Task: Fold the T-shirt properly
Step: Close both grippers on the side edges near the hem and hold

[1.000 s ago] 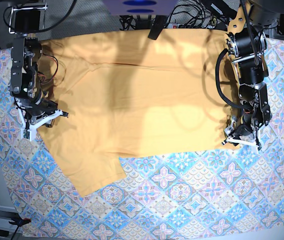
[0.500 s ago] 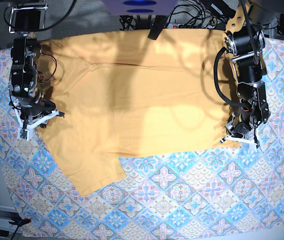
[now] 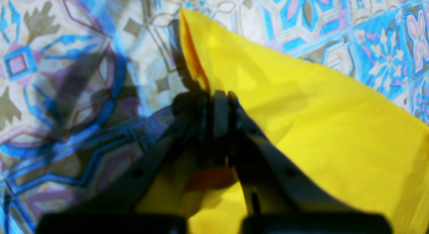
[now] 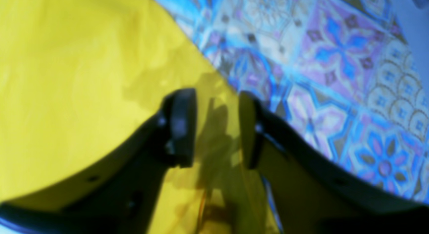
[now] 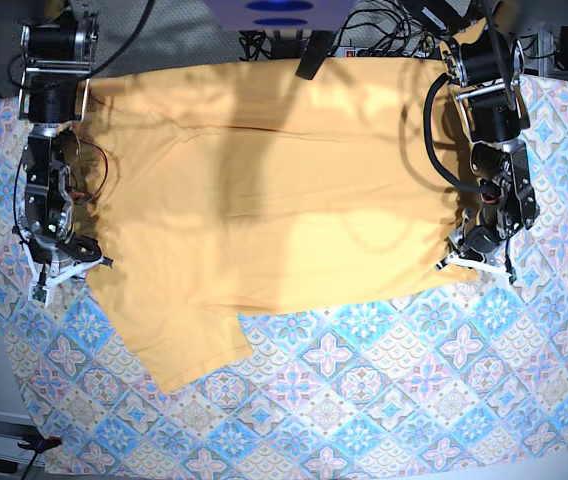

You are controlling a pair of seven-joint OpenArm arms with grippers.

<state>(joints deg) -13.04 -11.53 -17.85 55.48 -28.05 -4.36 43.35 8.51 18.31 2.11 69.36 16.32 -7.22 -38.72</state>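
The yellow-orange T-shirt [image 5: 264, 190] lies spread flat across the near half of the tablecloth [image 5: 364, 400], with one sleeve [image 5: 189, 350] pointing toward the far right. My left gripper [image 5: 476, 262] is at the shirt's far left corner. In the left wrist view it [image 3: 218, 96] is shut on the shirt's edge [image 3: 318, 126], which rises in a small peak. My right gripper [image 5: 59, 265] is above the shirt's right edge. In the right wrist view it [image 4: 214, 126] is open, with the shirt's edge [image 4: 83, 76] lying below its fingers [image 4: 181, 126].
The blue-pink tile-patterned tablecloth shows in both wrist views [image 3: 50, 59] [image 4: 335, 59]. Cables and a power strip [image 5: 384, 30] lie beyond the table's right edge. The table's right edge is close to my right gripper.
My right gripper has moved right and forward, down toward the shirt's right edge. My left gripper has shifted slightly back and right with the shirt's corner in it.
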